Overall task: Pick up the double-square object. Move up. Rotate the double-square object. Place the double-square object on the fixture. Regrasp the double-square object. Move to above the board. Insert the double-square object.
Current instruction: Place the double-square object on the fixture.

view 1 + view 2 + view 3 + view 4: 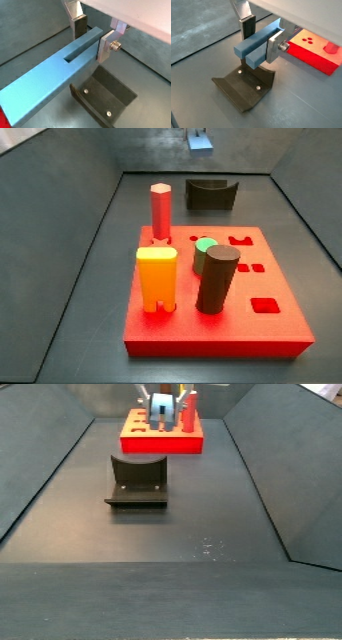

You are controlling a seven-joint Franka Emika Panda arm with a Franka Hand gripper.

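My gripper (92,37) is shut on the double-square object (47,80), a slim blue-grey bar with a slot in its top face. The bar lies level between the fingers and is held in the air above the fixture (107,95), a small black block with a curved recess. The other wrist view shows the same: gripper (261,40), bar (254,47), fixture (244,87) below, red board (314,52) beside it. In the side views the gripper (201,138) (160,399) hangs high over the fixture (210,194) (138,479), near the board (201,333) (163,444).
On the board stand a red hexagonal peg (160,213), an orange notched block (156,278), a dark brown cylinder (217,278) and a small green piece (205,245). Dark sloped walls (80,218) enclose the grey floor.
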